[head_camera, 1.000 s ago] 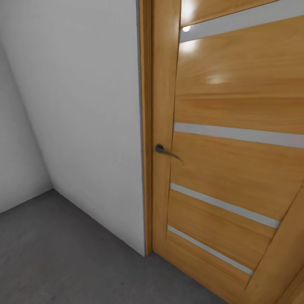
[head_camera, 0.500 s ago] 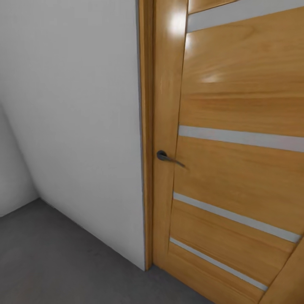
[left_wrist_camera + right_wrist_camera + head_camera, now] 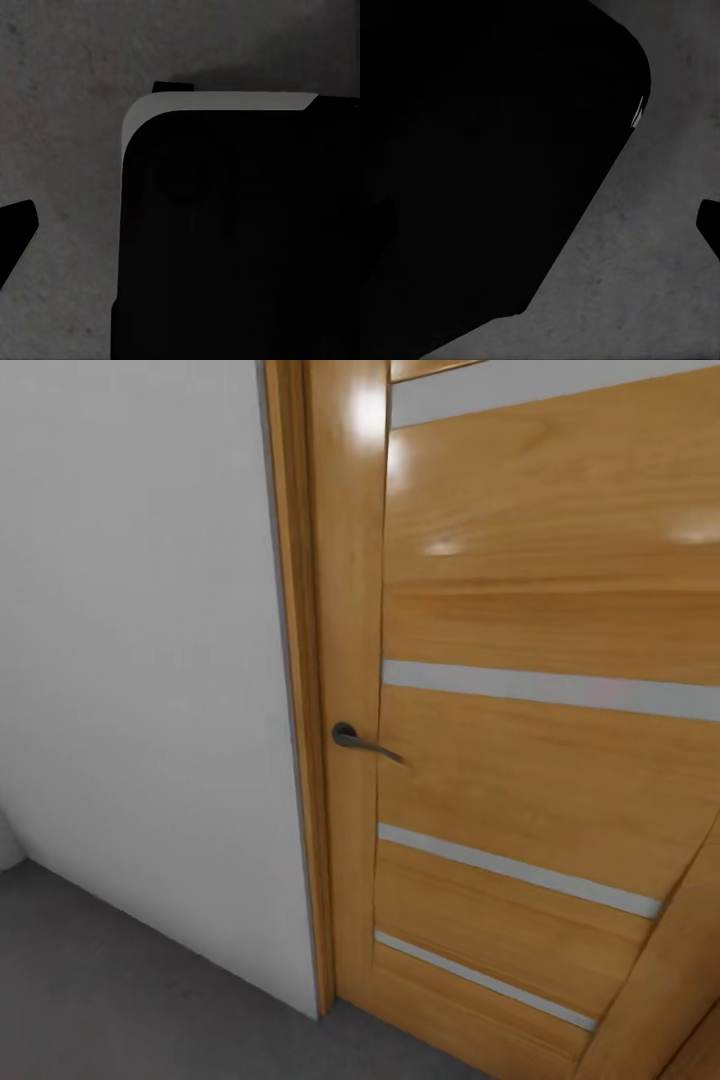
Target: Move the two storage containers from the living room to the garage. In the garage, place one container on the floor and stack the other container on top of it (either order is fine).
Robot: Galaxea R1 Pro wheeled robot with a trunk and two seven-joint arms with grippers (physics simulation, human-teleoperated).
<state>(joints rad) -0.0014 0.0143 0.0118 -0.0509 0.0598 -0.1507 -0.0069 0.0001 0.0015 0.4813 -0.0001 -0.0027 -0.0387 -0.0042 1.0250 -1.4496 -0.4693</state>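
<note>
The head view shows a wooden door (image 3: 540, 740) of orange-brown colour, seen from close. It has pale frosted strips (image 3: 550, 688) across it and a dark lever handle (image 3: 365, 741) near its left edge. The door stands in a wooden frame (image 3: 295, 690). To the left of the frame there is a plain white wall (image 3: 140, 680). Below the wall and the door lies the floor (image 3: 110, 1000), dark grey and mottled, so this place is the garage.

In the left wrist view a large black body (image 3: 240, 240) with a pale rim is above the same grey floor (image 3: 67, 112). In the right wrist view a big black shape (image 3: 480, 165) covers much of the floor (image 3: 645, 285). Whether either tool is open or closed, I cannot tell.
</note>
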